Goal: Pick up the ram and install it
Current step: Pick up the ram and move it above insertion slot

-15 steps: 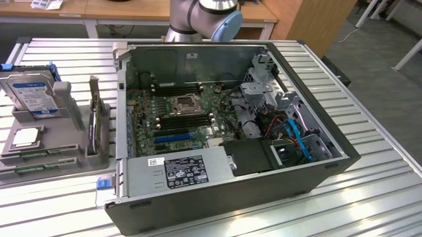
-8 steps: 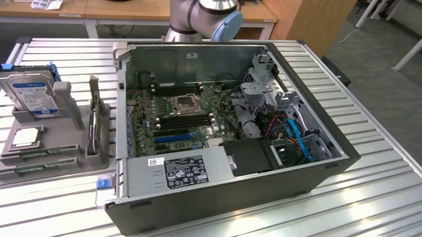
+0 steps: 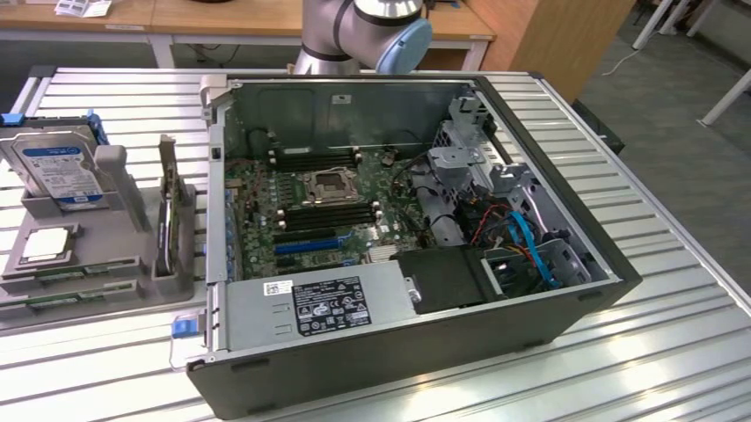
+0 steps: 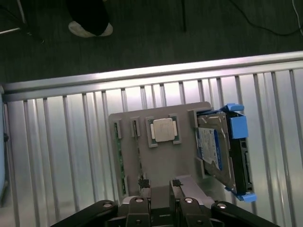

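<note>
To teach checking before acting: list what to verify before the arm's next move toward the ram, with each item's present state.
1. Hand open and empty: ok.
2. Ram lying uncovered in the grey tray: ok.
3. Hand centred over the ram: not ok; the stick lies off to one side of it.
4. Case open, black slots exposed: ok.
5. Slot latches open: cannot tell.
6. Bystanders clear: cannot tell; a shoe shows on the floor past the table.

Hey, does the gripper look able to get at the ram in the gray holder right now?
Likely yes: the open gripper hangs over the gray holder, and the ram lies exposed along its edge, nothing covering it.
</note>
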